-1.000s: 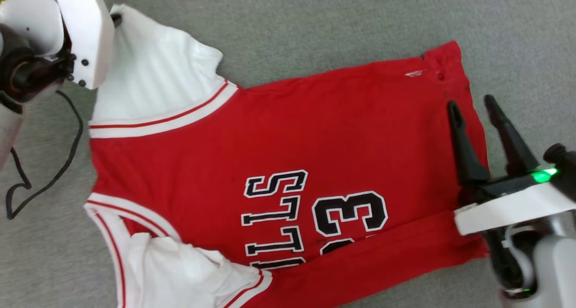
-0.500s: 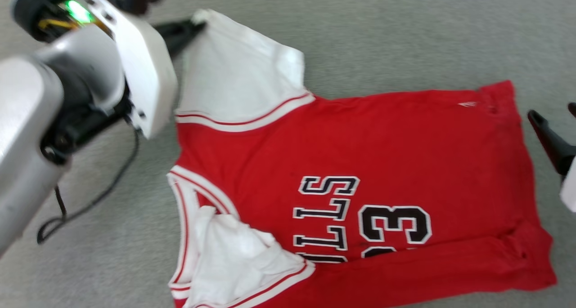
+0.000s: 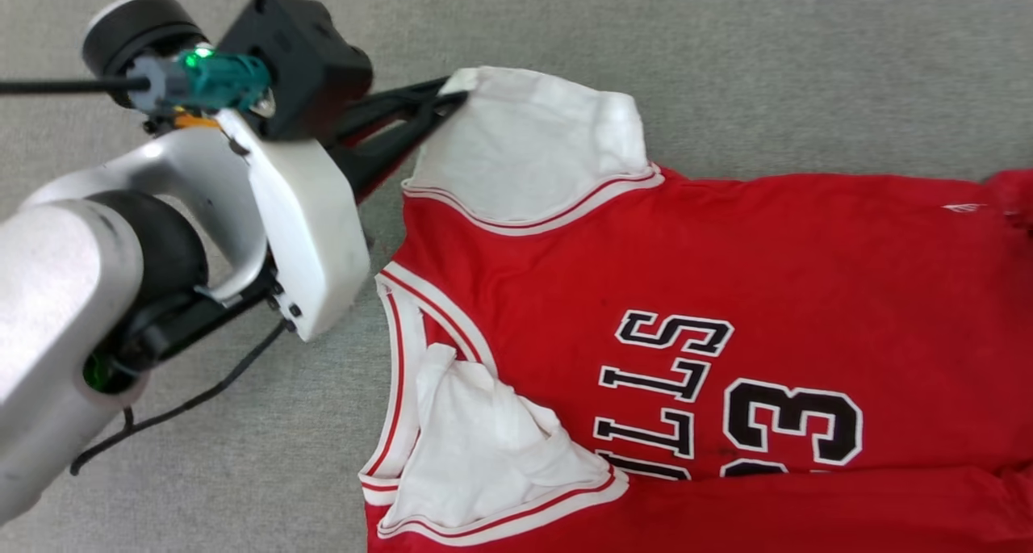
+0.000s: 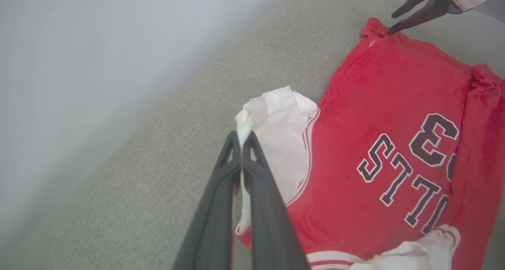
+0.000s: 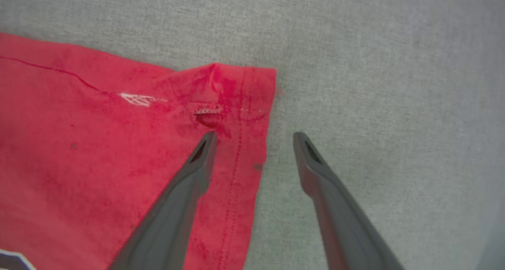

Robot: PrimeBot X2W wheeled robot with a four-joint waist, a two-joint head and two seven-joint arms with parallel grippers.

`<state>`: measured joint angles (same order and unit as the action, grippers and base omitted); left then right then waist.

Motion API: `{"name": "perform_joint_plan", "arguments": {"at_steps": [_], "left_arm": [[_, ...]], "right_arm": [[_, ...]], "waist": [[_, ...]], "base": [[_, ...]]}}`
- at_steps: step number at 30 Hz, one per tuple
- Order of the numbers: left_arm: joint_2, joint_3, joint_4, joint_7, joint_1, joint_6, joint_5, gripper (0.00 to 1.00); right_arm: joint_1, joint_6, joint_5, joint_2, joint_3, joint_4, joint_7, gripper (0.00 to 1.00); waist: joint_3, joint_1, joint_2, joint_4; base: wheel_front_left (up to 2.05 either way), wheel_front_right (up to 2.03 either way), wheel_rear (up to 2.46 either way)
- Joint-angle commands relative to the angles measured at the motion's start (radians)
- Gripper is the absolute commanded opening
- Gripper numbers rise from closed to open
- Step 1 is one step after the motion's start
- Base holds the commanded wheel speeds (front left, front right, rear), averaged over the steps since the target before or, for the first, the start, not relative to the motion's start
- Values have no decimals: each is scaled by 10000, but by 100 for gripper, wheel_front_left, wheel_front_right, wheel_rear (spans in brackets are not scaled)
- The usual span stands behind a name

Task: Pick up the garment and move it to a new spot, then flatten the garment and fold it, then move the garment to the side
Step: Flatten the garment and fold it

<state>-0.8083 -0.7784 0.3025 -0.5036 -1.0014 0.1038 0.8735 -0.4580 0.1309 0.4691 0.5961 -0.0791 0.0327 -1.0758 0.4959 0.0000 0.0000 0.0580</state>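
Left gripper (image 3: 450, 99) (image 4: 241, 139): fingers pressed together, clenched on the outer edge of the white sleeve (image 3: 533, 145) of the garment (image 3: 726, 278). In the left wrist view a strip of white cloth stands pinched between the two dark fingers and bunches just past their tips.

Right gripper (image 5: 254, 136) (image 4: 390, 23): jaws spread wide and holding nothing. One finger (image 5: 197, 163) lies over the red hem corner (image 5: 240, 92), the other over bare surface just beside the hem edge. Whether either tip touches the cloth cannot be told.

The garment lies spread, chest side up, with its black white-outlined letters and numbers showing. Its second white sleeve (image 3: 484, 448) is crumpled onto the body near the collar, and one long edge of the red body is turned over.

Surface (image 3: 767, 44): grey woven fabric under the whole garment. A pale, plain wall (image 4: 79, 45) rises along its far edge in the left wrist view. A thin black cable (image 3: 173, 408) trails beside the left arm.
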Motion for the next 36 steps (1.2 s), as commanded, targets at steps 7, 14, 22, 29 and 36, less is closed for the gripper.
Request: {"name": "perform_joint_plan", "arguments": {"at_steps": [7,14,22,29,36], "left_arm": [[103,-94,569,147,182,-174,-225,0],[22,-209,491,386,537,-301,-427,0],[-266,-95,-1,880,1134,-621,-488,0],[-610,-131,-192,1295,2152,-973,-185,0],[-1023,-469,227,1458,3639,-1417,249,0]], "right_arm": [[-395,-3,-279,75,672,-1176,94,100],[-197,-2,-285,-279,1555,-2223,215,0],[-523,-2,-368,-419,1005,-2151,1729,0],[319,-5,-295,-692,440,-1517,2500,0],[1913,-3,55,-967,-231,-683,2591,0]], "waist": [[499,0,0,459],[516,0,0,638],[-219,0,0,446],[-1490,0,0,149],[-2625,0,0,-90]], "base": [[0,0,0],[0,0,0],[0,0,0],[0,0,0],[0,0,0]]}}
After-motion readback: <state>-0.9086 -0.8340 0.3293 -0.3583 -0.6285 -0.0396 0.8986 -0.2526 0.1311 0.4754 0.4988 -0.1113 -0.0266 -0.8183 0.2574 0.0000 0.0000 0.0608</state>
